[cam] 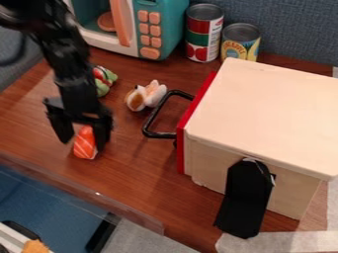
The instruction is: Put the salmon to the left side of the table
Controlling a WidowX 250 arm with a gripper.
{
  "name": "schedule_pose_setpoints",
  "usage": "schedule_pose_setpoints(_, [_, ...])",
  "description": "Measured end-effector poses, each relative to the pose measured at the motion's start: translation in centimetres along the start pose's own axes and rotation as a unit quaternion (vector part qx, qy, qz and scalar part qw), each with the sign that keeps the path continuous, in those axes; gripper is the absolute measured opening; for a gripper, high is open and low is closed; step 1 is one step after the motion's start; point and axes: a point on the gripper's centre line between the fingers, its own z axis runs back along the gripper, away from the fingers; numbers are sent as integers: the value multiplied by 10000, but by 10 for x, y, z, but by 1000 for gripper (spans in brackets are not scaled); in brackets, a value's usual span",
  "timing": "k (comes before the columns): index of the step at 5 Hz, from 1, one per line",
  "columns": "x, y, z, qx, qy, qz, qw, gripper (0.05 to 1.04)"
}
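Reading clock positions off the camera view, 12 at top. My arm [66,59] is coming in from about 10–11 o'clock, sloping down and a little toward 4. The wrist is pointing down at the table [142,173], and the gripper [83,144] is hanging low at about 9 o'clock, roughly vertical. Fingers are standing spread, one on each side of the salmon [86,147]. I'm seeing a gap on the finger at the salmon's 9 o'clock side; the other is sitting close in on its 3 o'clock side, contact I can't tell. No pinch showing.

Salmon is lying on the wood between 8 and 9 o'clock, orange with white stripes, its long side running roughly 12 to 6, upper end tucked in under the gripper.

Around it: a green and red toy [104,84] is sitting at 10, partly behind the arm. A white and brown toy [147,95] is lying near 11. The teal toy microwave [158,29] is standing at 11–12, red-green can [204,33] and yellow can [240,43] at 12–1. The big wooden box [264,108] is taking up the 3 o'clock side, its black handle [153,118] pointing toward 9.
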Motion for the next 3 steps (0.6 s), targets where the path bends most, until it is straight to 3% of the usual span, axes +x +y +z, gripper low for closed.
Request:
schedule_pose_setpoints(1, [7, 1, -1, 98, -18, -15, 9999, 821])
schedule_pose_setpoints(2, [7, 0, -1, 23, -21, -45, 10000, 567])
schedule_pose_setpoints(3, [6, 0, 10, -90, -88, -116, 9999, 561])
